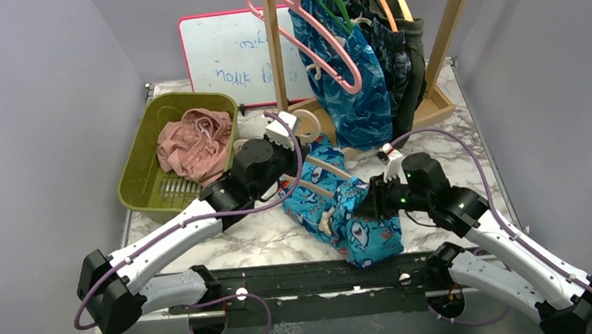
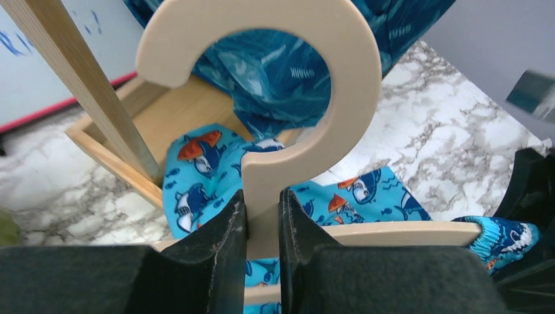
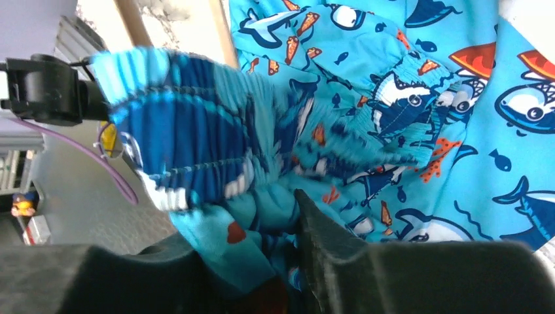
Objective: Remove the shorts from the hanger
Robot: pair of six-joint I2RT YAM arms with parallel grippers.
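Marbled surface (image 1: pixel 266 237) carries the cartoon-print shorts (image 1: pixel 344 211) near 6 o'clock, with a beige hanger (image 2: pixel 353 72) threaded into the waistband. Clenched on the hanger's neck, below the hook, is the left tool (image 2: pixel 262 209). At the shorts' 3 o'clock, the right tool (image 3: pixel 242 226) has cloth between its fingers; I cannot tell whether it grips.

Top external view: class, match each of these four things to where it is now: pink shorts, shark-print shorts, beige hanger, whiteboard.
Things:
1 pink shorts
2 shark-print shorts
3 beige hanger
4 whiteboard

Places:
A propped up at the back
B clamped in the left gripper
C in the green basket
D draped over the marble table

Pairs: 1-C, 2-D, 3-B, 4-A
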